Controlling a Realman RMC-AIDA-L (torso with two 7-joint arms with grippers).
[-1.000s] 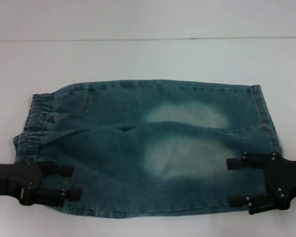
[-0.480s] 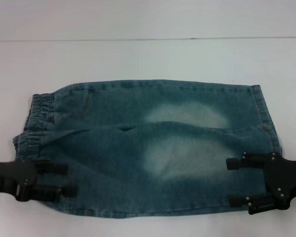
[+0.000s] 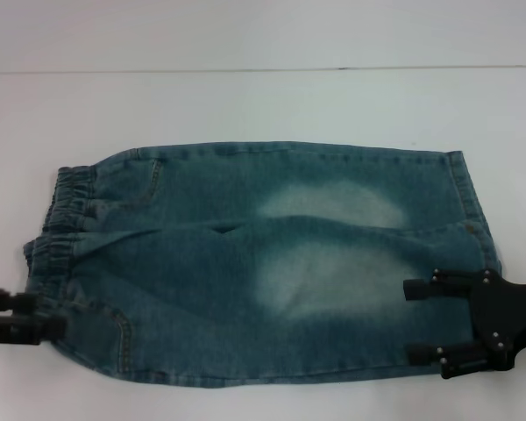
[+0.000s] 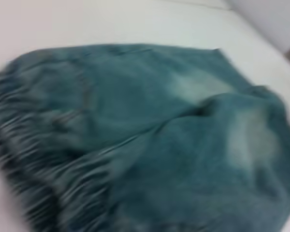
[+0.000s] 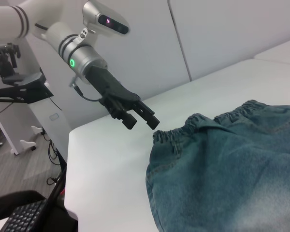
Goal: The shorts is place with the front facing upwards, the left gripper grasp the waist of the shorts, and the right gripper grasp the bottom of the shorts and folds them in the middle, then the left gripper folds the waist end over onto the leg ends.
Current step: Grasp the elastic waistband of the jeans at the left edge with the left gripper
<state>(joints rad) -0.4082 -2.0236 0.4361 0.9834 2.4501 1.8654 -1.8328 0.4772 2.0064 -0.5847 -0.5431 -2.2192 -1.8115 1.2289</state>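
Observation:
Blue denim shorts (image 3: 272,263) lie flat on the white table, doubled along their length. The elastic waist (image 3: 66,210) is at the left and the leg hems (image 3: 465,202) at the right. My left gripper (image 3: 44,316) is at the left edge of the head view, just off the waist's near corner, open and holding nothing. The right wrist view shows the left gripper (image 5: 144,123) hovering above the table beside the waistband (image 5: 203,123). My right gripper (image 3: 414,322) is open over the near leg end, fingers spread above the fabric. The left wrist view is filled by the shorts (image 4: 159,135).
The white table (image 3: 263,105) extends behind the shorts to a seam line at the back. In the right wrist view the table's edge (image 5: 75,159) drops off past the waist, with a stand and floor beyond.
My left gripper has drawn back to the left, off the waist end of the shorts. The right gripper and the shorts have not moved.

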